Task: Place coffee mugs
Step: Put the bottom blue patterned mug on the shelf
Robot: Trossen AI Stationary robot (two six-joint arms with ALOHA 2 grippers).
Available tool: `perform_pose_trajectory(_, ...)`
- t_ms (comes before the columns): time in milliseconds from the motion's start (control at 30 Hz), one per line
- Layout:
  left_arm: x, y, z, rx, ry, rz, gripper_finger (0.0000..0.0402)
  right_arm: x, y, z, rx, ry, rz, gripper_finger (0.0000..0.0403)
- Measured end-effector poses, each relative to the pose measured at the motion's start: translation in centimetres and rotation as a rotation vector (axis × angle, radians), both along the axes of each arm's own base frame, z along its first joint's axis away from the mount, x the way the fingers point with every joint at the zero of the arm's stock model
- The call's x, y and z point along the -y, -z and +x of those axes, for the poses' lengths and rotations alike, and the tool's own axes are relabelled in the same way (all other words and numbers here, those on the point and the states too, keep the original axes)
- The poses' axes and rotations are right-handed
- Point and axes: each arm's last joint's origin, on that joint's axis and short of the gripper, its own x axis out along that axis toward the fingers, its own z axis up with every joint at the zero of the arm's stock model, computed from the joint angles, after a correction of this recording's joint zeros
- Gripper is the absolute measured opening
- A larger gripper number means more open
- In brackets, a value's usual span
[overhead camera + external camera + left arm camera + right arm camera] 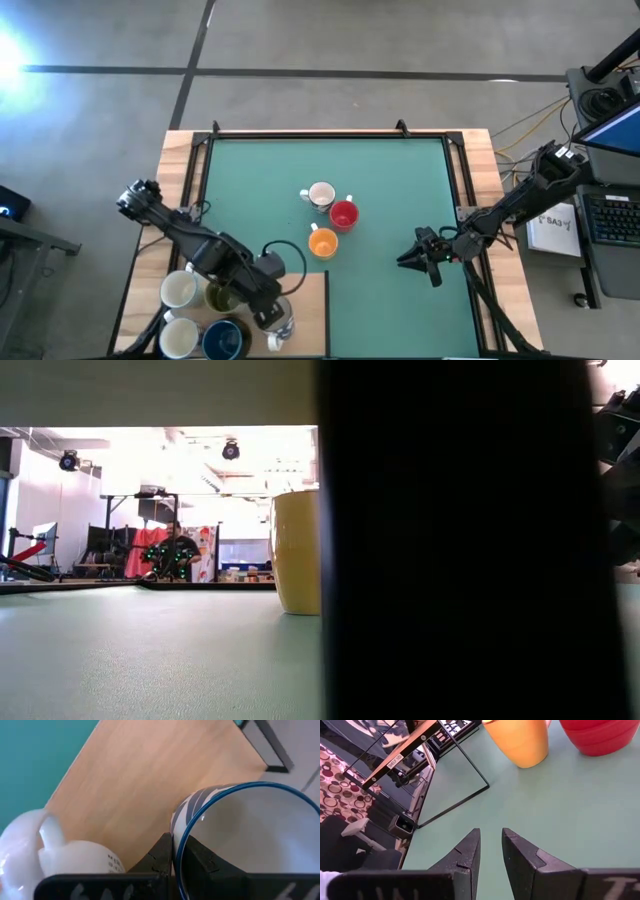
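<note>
Left gripper [275,318] on a blue-rimmed mug [250,840]
Its fingers pinched the rim over the wooden board [145,780]. The right gripper [490,852], slightly spread, hovered empty near the orange mug [322,242] and the red mug [344,215].

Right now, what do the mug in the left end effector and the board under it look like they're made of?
The white mug with the blue rim looks like glazed ceramic: smooth, glossy, with light glinting on the lip. The board looks like pale unfinished wood or laminate: matte, with faint straight grain lines.
</note>
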Motion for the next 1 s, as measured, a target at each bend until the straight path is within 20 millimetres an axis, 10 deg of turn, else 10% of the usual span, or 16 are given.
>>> perform_pose_trajectory(400, 1.2, 0.4, -0.4, -0.007, -0.061, 0.023, 0.001, -0.1, -0.2, 0.1, 0.005, 0.0, 0.004, 0.0068)
perform_pose_trajectory(1000, 3.5, -5.1, -0.5, 0.125, 0.284, 0.216, 0.001, -0.1, -0.3, 0.2, 0.009, 0.0, 0.008, 0.0068)
